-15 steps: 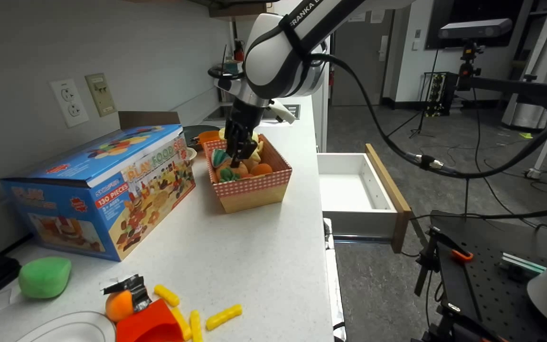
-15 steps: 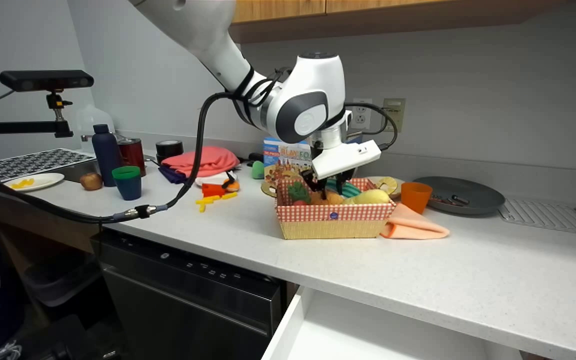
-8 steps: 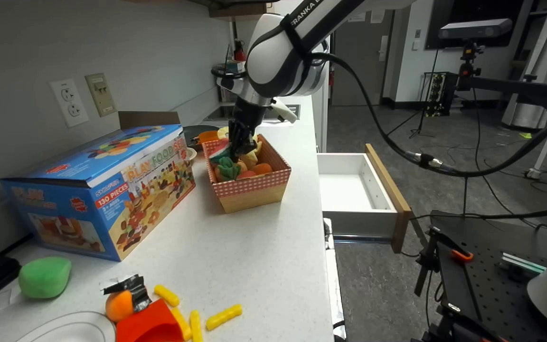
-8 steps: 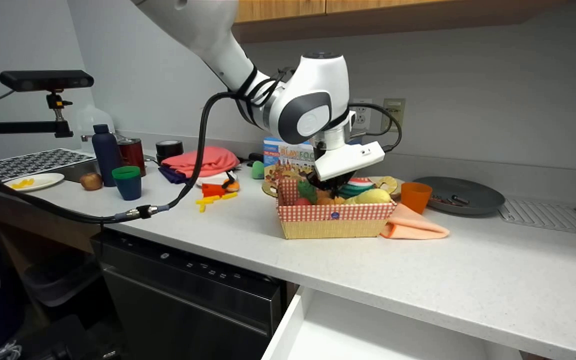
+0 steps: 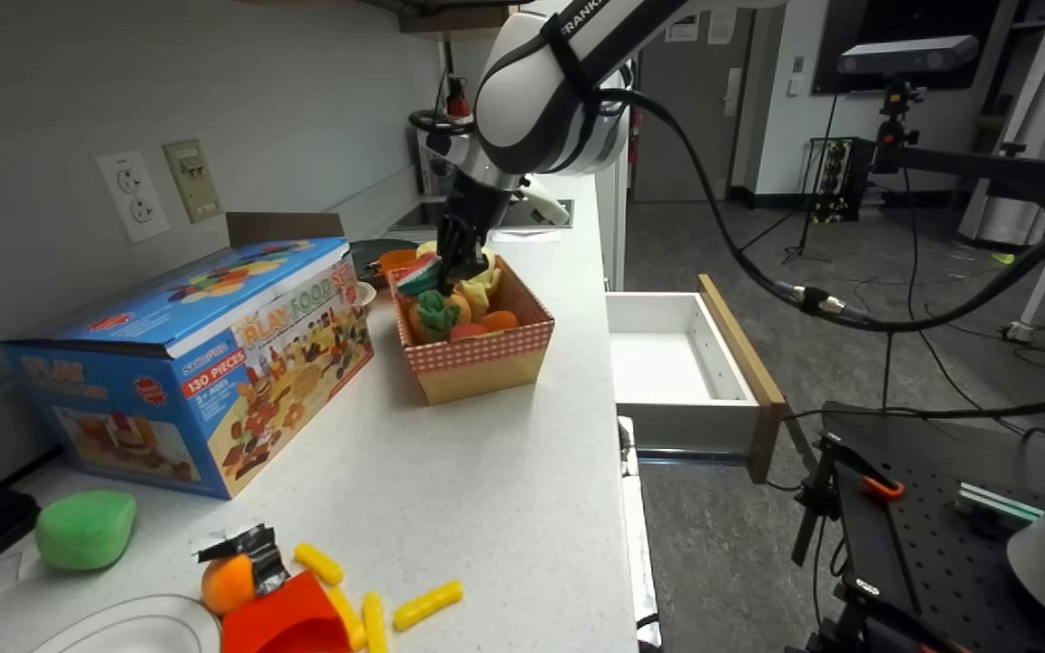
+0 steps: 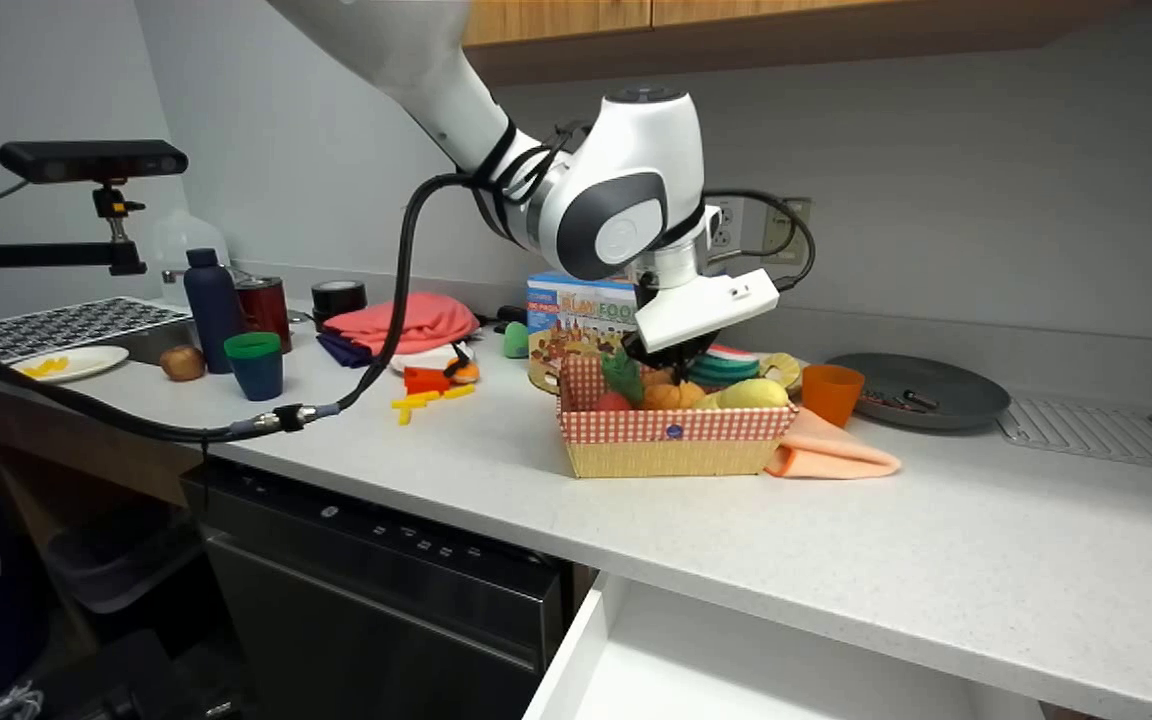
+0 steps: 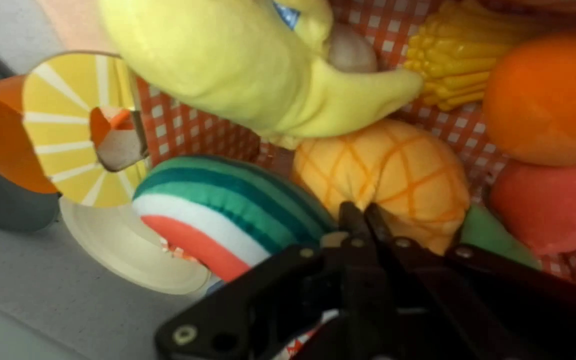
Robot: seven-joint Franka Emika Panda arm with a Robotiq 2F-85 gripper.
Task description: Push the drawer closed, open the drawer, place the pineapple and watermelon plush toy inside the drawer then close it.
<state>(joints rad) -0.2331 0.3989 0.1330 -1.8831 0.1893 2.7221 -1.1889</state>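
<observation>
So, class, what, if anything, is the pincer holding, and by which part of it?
The pineapple plush: the pincer appears to pinch a fold of the toy's orange body, not the green leaves.

In an exterior view you look lengthwise along the counter [image 5: 504, 490] from above, its rear edge on your left, its front edge receding on your right. In an exterior view you face the wall [image 6: 916, 230] from beyond that front edge, tilted down, the open drawer [image 6: 736, 660] close below and cropped. Both exterior views share the basket [image 5: 486, 376], the play-food box [image 5: 278, 363] and the drawer. Your wrist view, the closest, points down into the basket, sharing the pineapple [image 7: 408, 170] and watermelon [image 7: 233, 195] with both.
</observation>
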